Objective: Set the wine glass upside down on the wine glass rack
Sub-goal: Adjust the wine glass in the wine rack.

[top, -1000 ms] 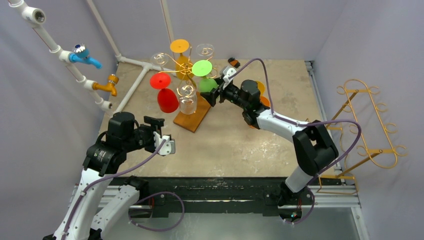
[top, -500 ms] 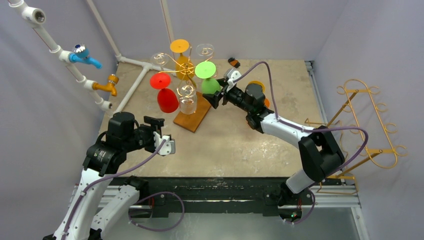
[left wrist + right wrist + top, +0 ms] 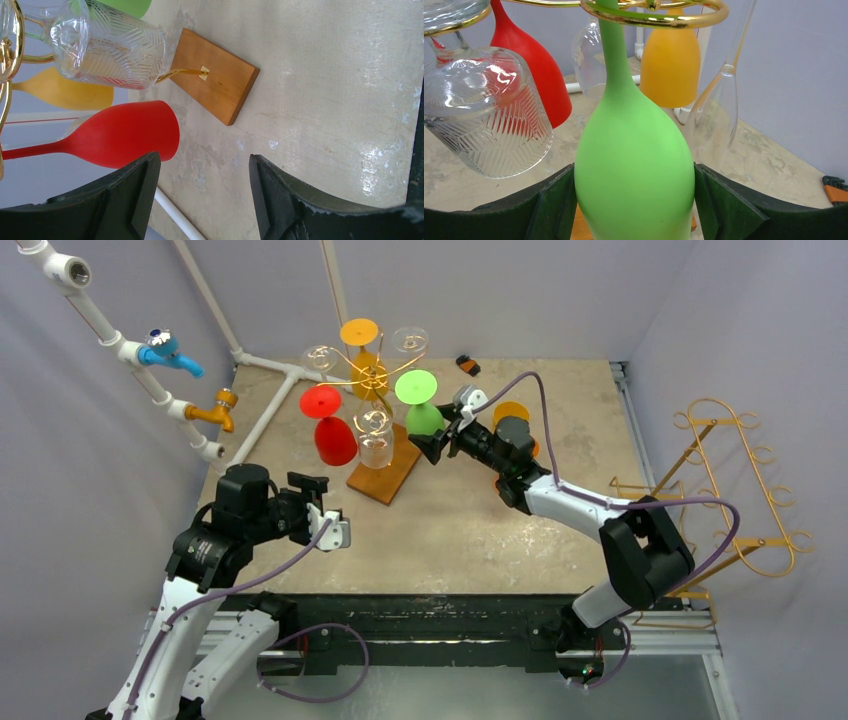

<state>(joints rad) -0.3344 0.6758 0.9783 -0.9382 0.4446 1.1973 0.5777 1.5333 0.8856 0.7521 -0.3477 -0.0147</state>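
Observation:
The green wine glass (image 3: 424, 418) is upside down, base up, at the right side of the gold rack (image 3: 368, 375) on its wooden base (image 3: 385, 468). My right gripper (image 3: 434, 433) is shut on the glass's bowl. In the right wrist view the green glass (image 3: 634, 160) fills the gap between both fingers (image 3: 549, 205), and its stem runs up through a gold ring (image 3: 659, 15). My left gripper (image 3: 335, 530) is open and empty near the table's front left; in its wrist view the left gripper (image 3: 205, 192) faces the wooden base (image 3: 215, 80).
A red glass (image 3: 335, 440), a clear patterned glass (image 3: 375, 440), an orange glass (image 3: 362, 350) and a clear glass (image 3: 410, 342) hang on the rack. White pipes with taps (image 3: 170, 355) stand at the left. A second gold rack (image 3: 740, 490) is off the table's right edge.
My right gripper has moved a little right and towards the front with the green glass, whose base has shifted the same way. The left arm has not moved.

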